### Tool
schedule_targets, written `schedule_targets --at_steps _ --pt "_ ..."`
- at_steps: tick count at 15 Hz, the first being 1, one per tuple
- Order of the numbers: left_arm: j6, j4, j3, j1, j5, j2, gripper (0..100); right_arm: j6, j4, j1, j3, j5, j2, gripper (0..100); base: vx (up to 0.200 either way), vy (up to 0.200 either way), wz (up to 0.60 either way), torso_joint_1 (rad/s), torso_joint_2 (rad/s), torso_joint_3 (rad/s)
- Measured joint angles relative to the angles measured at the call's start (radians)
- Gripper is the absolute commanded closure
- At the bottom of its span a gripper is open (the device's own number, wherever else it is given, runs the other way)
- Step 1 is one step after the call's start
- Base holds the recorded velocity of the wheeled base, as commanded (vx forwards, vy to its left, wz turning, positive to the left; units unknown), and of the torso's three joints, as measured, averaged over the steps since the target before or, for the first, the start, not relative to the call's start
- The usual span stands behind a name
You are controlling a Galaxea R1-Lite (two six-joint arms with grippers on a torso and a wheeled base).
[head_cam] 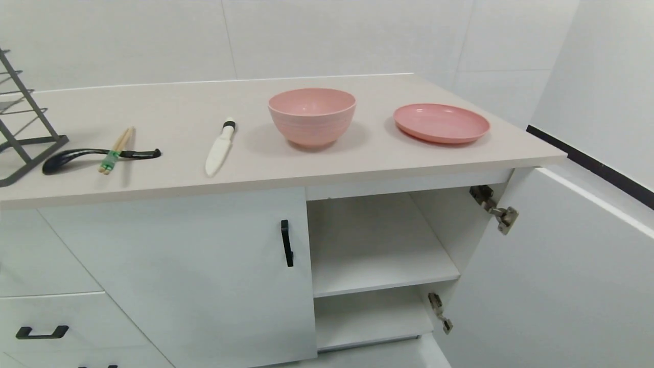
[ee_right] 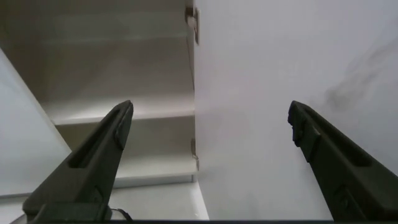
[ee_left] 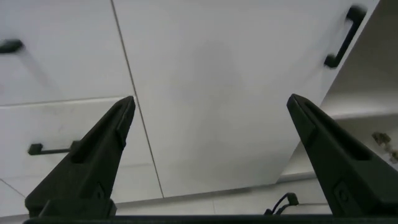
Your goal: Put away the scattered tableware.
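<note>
On the beige countertop (head_cam: 168,110) stand a pink bowl (head_cam: 311,116) and, to its right, a pink plate (head_cam: 441,122). A white knife (head_cam: 220,147) lies left of the bowl. Farther left a pair of wooden chopsticks (head_cam: 116,150) lies across a black ladle (head_cam: 87,156). My left gripper (ee_left: 210,106) is open, low in front of the shut white cabinet door (ee_left: 217,93). My right gripper (ee_right: 210,109) is open too, facing the swung-out cabinet door (ee_right: 292,93) and the shelves (ee_right: 124,112) beside it.
A dark wire rack (head_cam: 20,122) stands at the counter's left edge. The right cabinet is open, with two bare shelves (head_cam: 378,245) and its door (head_cam: 552,266) swung out to the right. Drawers with black handles (head_cam: 41,332) sit at lower left. White tiled walls surround the counter.
</note>
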Motion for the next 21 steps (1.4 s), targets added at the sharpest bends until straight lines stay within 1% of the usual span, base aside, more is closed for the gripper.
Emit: schedule_targets --at_steps 5,8,14,16,17,21 --pt "-0.001 -0.002 0.000 0.000 0.000 0.000 0 0.000 -0.002 0.000 0.000 0.000 0.000 0 0.000 0.000 0.00 0.225 -0.51 -0.208" --pt "-0.001 -0.002 0.000 0.000 0.000 0.000 0 0.000 -0.002 0.000 0.000 0.000 0.000 0 0.000 0.000 0.00 0.085 -0.48 -0.220" --pt "-0.001 0.000 0.000 0.000 0.000 0.000 0 0.000 -0.001 0.000 0.000 0.000 0.000 0 0.000 0.000 0.00 0.352 -0.49 -0.238" --pt "0.000 0.000 0.000 0.000 0.000 0.000 0 0.001 -0.001 0.000 0.000 0.000 0.000 0 0.200 0.200 0.00 0.276 -0.52 -0.246" --pt "0.000 0.000 0.000 0.000 -0.001 0.000 0 0.001 -0.001 0.000 0.000 0.000 0.000 0 0.200 0.000 0.00 0.266 -0.53 -0.246" --pt "0.000 0.000 0.000 0.000 0.000 0.000 0 0.001 -0.002 0.000 0.000 0.000 0.000 0 0.000 0.000 0.00 0.299 -0.54 -0.265"
